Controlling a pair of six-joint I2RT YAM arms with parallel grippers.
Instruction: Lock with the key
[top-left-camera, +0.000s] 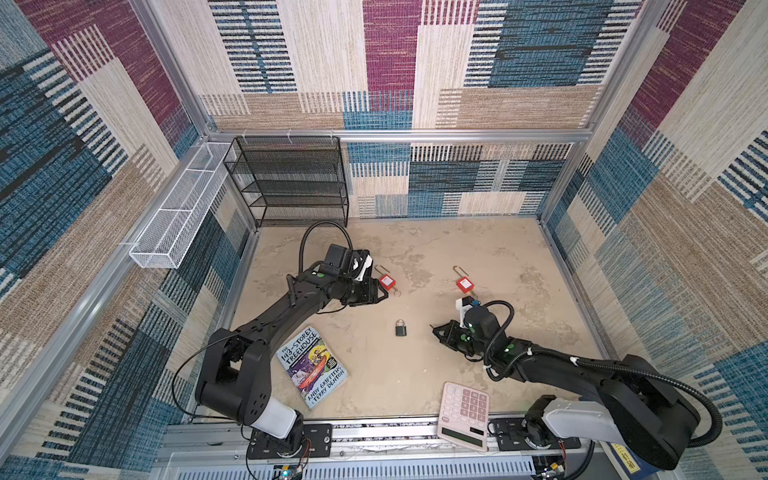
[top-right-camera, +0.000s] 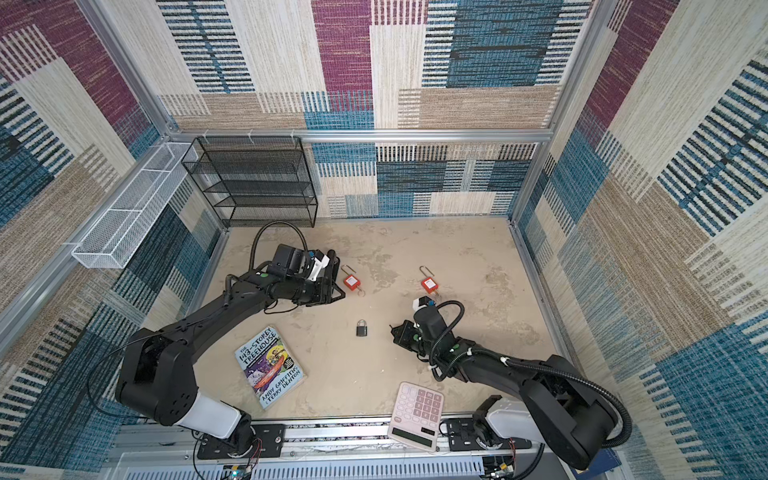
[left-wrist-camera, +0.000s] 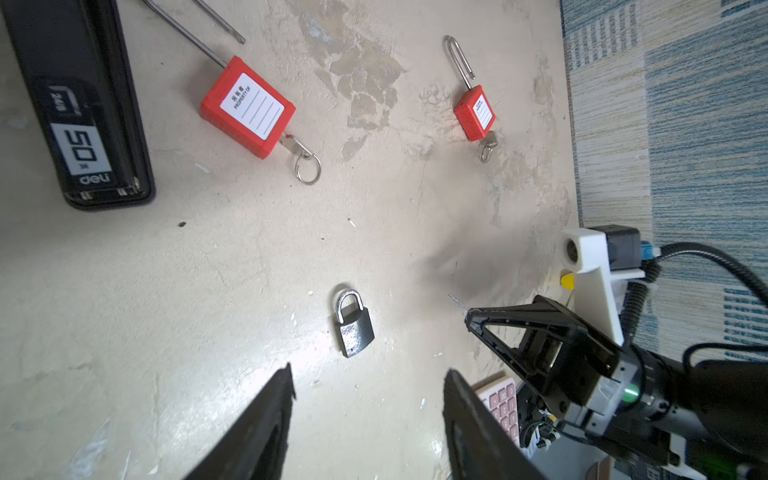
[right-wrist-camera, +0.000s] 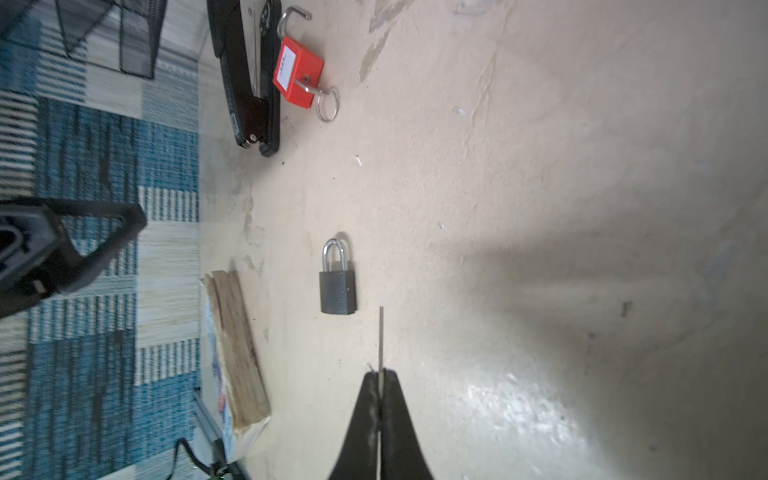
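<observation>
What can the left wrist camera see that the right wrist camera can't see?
Only the left wrist view shows a second red padlock and the pink calculator. Only the right wrist view shows the book and the black mesh rack. Both show the black padlock, the black stapler, the red padlock beside the stapler and the thin key.
</observation>
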